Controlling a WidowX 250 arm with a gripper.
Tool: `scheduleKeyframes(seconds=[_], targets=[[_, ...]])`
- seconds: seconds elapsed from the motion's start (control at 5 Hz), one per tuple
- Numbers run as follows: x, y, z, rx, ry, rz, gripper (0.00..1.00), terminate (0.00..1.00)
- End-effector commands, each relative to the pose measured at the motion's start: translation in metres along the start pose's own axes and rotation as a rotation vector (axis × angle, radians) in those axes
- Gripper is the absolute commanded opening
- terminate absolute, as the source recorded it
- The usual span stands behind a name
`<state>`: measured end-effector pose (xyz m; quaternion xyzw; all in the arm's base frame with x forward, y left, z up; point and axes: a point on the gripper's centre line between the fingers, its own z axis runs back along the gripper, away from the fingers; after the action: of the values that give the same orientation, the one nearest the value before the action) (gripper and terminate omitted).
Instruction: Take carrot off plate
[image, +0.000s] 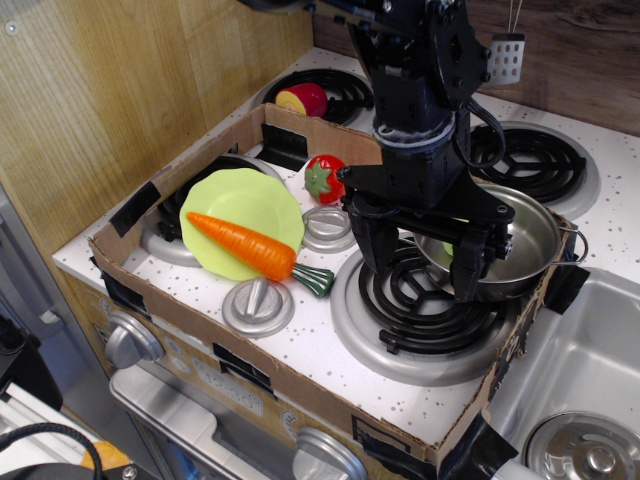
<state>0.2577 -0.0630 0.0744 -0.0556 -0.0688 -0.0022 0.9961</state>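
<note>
Carrot (248, 247): lies across the plate (240, 205), stem past the rim.
Gripper (420, 268): released, above the burner (425, 300), well apart.

One carrot (243, 243), one plate (240, 195), one tomato (324, 178)

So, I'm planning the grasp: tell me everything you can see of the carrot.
The carrot is a glossy orange plastic toy, long and tapered, with a dark green stem. It lies flat and diagonal across the lime-green plate, tip toward the plate's left edge, its stem end overhanging the front rim above the stovetop. The gripper hangs open to its right, not touching it.
</note>
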Motion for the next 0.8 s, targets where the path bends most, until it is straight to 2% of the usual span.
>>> scheduleKeyframes(seconds=[0.0,0.2,0.4,0.6], targets=[[0.000,0.000,0.000,0.000,0.000,0.000,1.00,0.00],[0.003,0.016,0.017,0.066,0.033,-0.175,1.00,0.00],[0.003,0.031,0.029,0.151,0.039,-0.387,1.00,0.00],[0.004,0.053,0.034,0.167,0.053,-0.642,1.00,0.00]])
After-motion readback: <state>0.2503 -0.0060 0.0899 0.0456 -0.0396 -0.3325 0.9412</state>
